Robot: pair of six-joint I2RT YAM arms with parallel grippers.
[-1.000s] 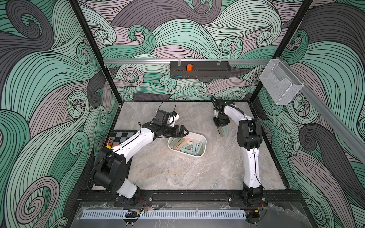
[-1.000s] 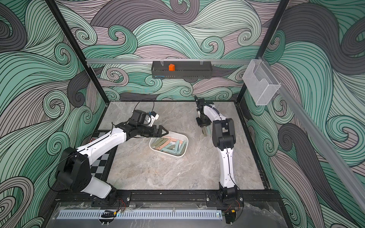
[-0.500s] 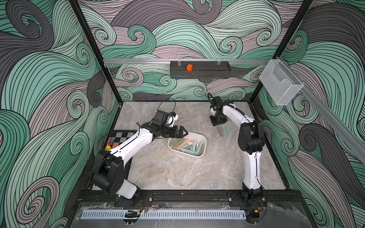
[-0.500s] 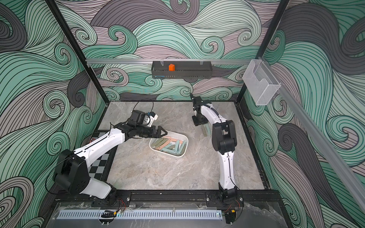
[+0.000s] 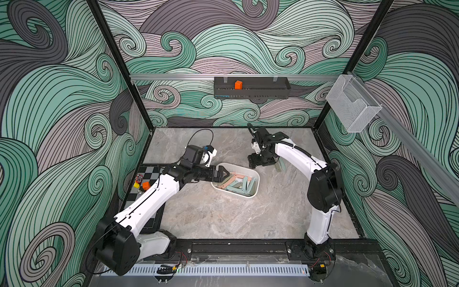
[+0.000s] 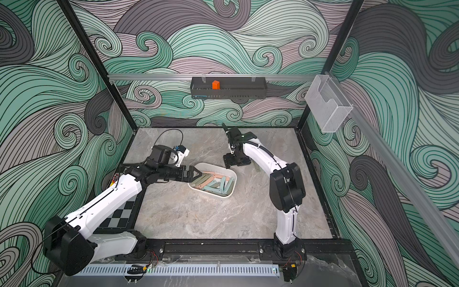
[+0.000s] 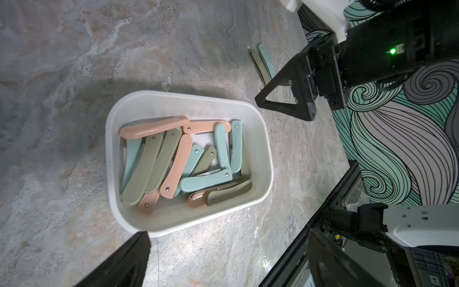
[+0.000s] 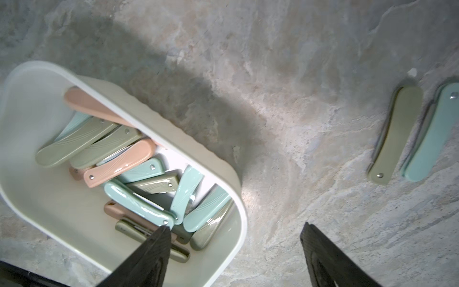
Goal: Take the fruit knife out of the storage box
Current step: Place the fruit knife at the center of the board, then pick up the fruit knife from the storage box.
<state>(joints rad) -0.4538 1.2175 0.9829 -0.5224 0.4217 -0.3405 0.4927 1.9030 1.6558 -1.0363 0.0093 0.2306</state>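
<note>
left claw (image 5: 224, 174) spread wide, stretched forward, right claw (image 8: 236, 226) parted, empty, pointing down

storage box (image 7: 186, 95): white plastic, smooth, satin | folding fruit knives (image 7: 176, 166): glossy plastic handles, faintly grooved | rivets (image 7: 167, 189): bright metal | desk (image 7: 74, 62): marbled stone look, matt, mottled | right hand (image 8: 235, 226) fingers (image 8: 154, 256): black plastic, matt, finely ridged | mesh basket (image 5: 352, 104): pale fine wire mesh

One white, rounded plastic storage box (image 7: 173, 218) was counted, with about fourteen overlapping folded fruit knives (image 7: 173, 171) in pink, olive and pale blue inside it, and two more outside it: one olive knife (image 8: 395, 136) and one pale-blue knife (image 8: 432, 134).
</note>
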